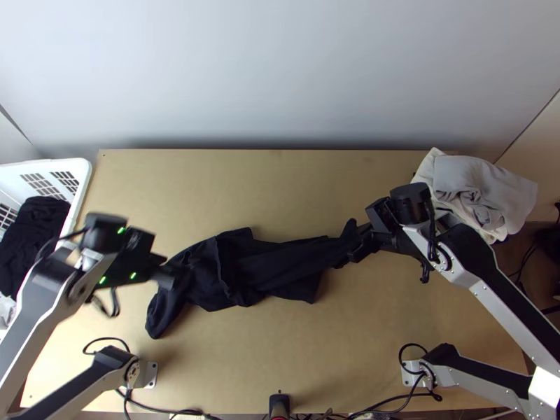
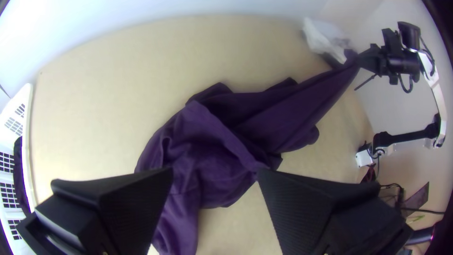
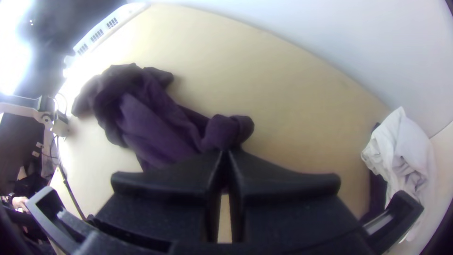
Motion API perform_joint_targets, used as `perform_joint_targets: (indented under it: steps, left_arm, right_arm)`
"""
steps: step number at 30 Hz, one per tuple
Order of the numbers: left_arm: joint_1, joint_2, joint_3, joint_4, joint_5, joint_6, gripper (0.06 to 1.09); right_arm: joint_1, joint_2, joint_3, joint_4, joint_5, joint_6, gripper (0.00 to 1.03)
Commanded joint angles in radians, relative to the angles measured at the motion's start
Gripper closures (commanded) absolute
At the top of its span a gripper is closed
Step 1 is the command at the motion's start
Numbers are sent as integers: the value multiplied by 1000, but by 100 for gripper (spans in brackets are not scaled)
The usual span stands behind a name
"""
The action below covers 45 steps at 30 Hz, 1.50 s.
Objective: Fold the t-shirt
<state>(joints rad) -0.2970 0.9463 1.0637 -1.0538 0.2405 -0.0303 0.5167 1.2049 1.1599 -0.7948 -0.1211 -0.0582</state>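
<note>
Clamped on a gathered tip of the dark t-shirt [image 1: 273,269]: jaws of the right gripper [image 3: 225,150]. Spread apart near the bunched end: those of the left gripper [image 2: 215,172]. Probably light, limp, easily crumpled; best pinched along the raised edge beyond the left jaws.

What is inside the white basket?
The white basket holds bunched dark cloth, with a bit of pale cloth beside it; whatever lies beneath them is covered.

t-shirt [image 1: 280,267]: matt, creased cloth | table [image 1: 245,364]: smooth, matt wood | basket [image 1: 85,175]: smooth plastic
</note>
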Motion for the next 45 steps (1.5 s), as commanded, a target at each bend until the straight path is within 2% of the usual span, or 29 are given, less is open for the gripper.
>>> perform_joint_targets:
  steps: [1,10,21,29,31,35,36,39,45]
  left_arm:
    - [-19,259,96,75,0,-31,21]
    - [-87,496,176,113,-17,-71,21]
    - [-140,629,188,183,-52,-71,22]
    - [-182,689,167,227,-125,-65,26]
    - [-183,694,163,230,-127,-65,36]
    - [-172,687,150,248,-136,-63,62]
    - [-168,683,147,253,-139,-63,71]
    - [-152,652,142,268,-156,-60,105]
    - [-131,519,148,239,-161,-51,105]
  right_arm:
    - [0,-5,29,-4,1,-19,100]
    - [2,-7,41,-18,1,-20,100]
    - [2,-10,44,-35,3,-29,100]
    - [-4,-8,44,-41,9,-35,100]
    - [-6,-8,46,-41,11,-38,100]
    - [-10,-5,46,-41,11,-38,100]
    - [-12,-5,46,-41,11,-38,100]
    - [-17,-7,46,-41,11,-38,100]
    - [-32,-16,61,-41,11,-37,100]
